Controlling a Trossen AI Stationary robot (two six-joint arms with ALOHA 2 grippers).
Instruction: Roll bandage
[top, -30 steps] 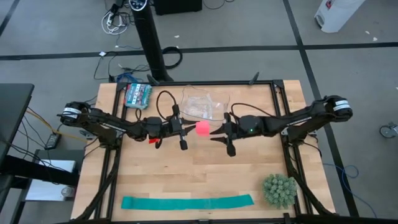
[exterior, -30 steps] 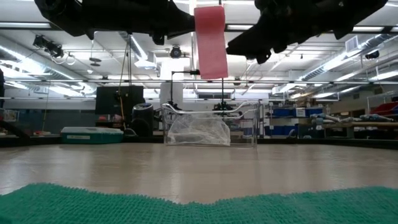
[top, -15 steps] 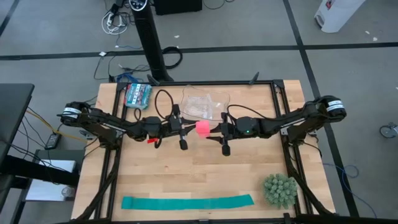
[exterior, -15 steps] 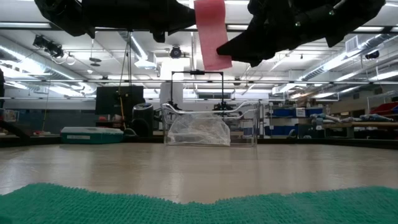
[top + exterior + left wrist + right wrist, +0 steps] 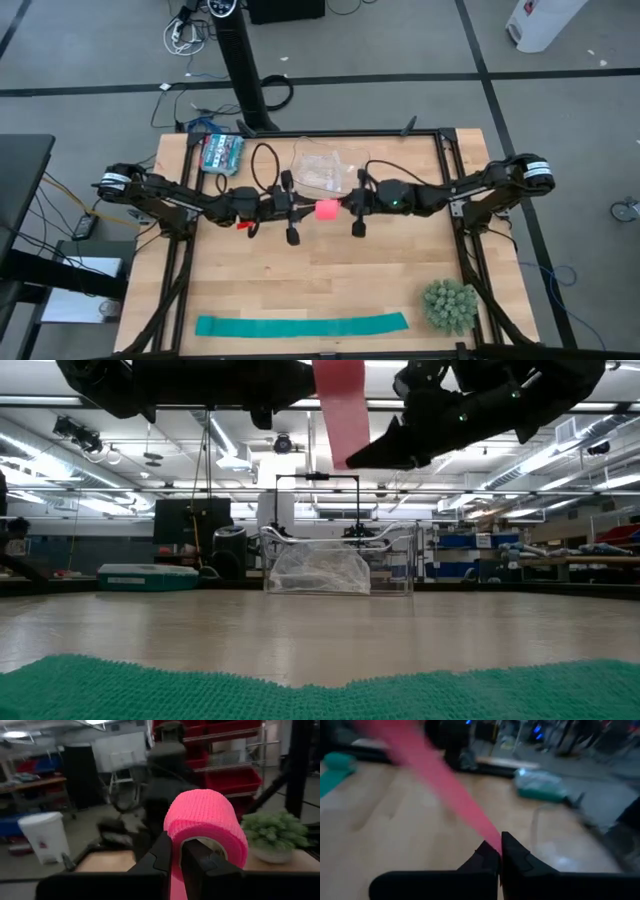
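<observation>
— Since a second ago, what moved?
— Right gripper (image 5: 347, 207) slid left and clamped onto the pink bandage's (image 5: 326, 209) loose tail.
— And the left gripper (image 5: 293, 207)?
— Pinching the bandage roll, at frame centre above the wooden table (image 5: 320, 280).

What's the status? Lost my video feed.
Left gripper shut on bandage roll, held above table. Right gripper shut on bandage's loose tail. Nothing in the way.

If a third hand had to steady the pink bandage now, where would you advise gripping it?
Probably the flat hanging strip of the bandage, pinched across its faces from the table's front side: the left gripper holds the roll, and the right gripper pinches the tail's end.
</observation>
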